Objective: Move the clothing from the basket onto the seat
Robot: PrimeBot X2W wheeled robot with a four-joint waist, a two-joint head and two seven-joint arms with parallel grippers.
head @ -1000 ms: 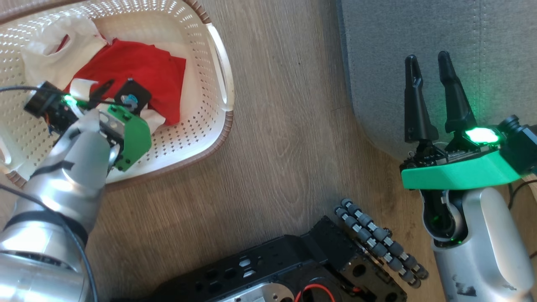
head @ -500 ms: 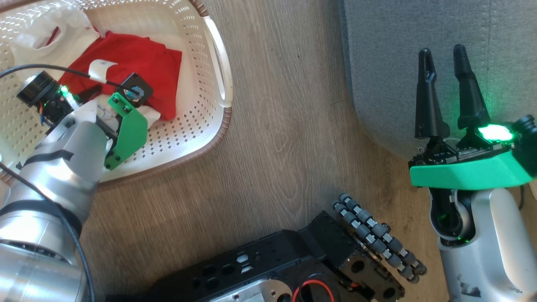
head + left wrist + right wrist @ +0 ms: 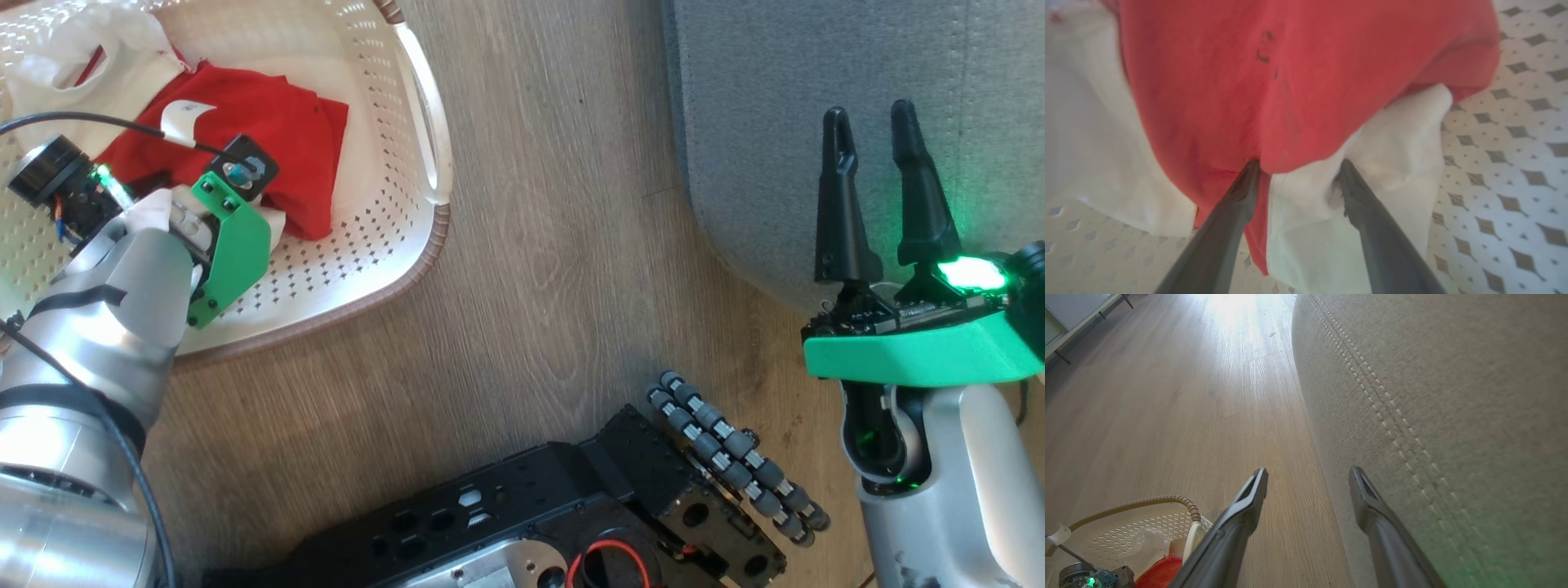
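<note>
Left wrist view: your left gripper stands spread, fingertips pressed into a fold of the clothing, nothing pinched yet. Close here and you may catch only the thin white layer, which could slip out on the lift. You could also drive a tip into the perforations of the basket and drag it along. Head view shows the clothing bunched in the basket, its long axis running left-right, one red corner pointing toward the seat. Your right gripper, open and empty, hovers over the seat's rounded corner.
</note>
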